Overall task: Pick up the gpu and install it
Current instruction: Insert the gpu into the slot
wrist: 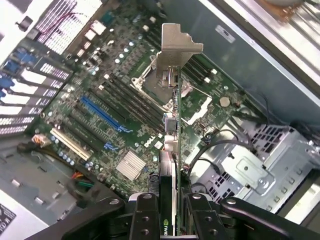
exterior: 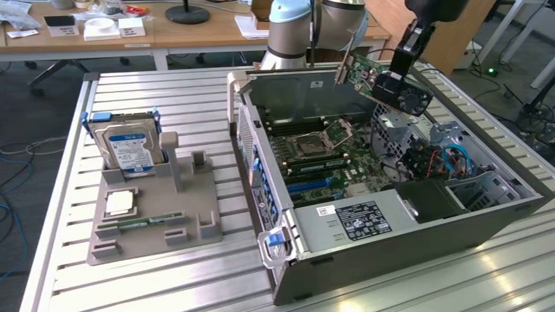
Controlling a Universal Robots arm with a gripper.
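Holding the gpu (wrist: 173, 145) above the motherboard (wrist: 115, 115), gripper (wrist: 171, 201) jaws clamped on it, I think it lines toward a slot.

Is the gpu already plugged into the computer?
No, the gpu hangs clamped in the gripper, up in the air above the motherboard of the open computer case.

Robotics lab, slatted metal workbench (exterior: 173, 286), open computer case (exterior: 416, 253), wooden desks (exterior: 199, 36) behind, floor cables (exterior: 15, 153)
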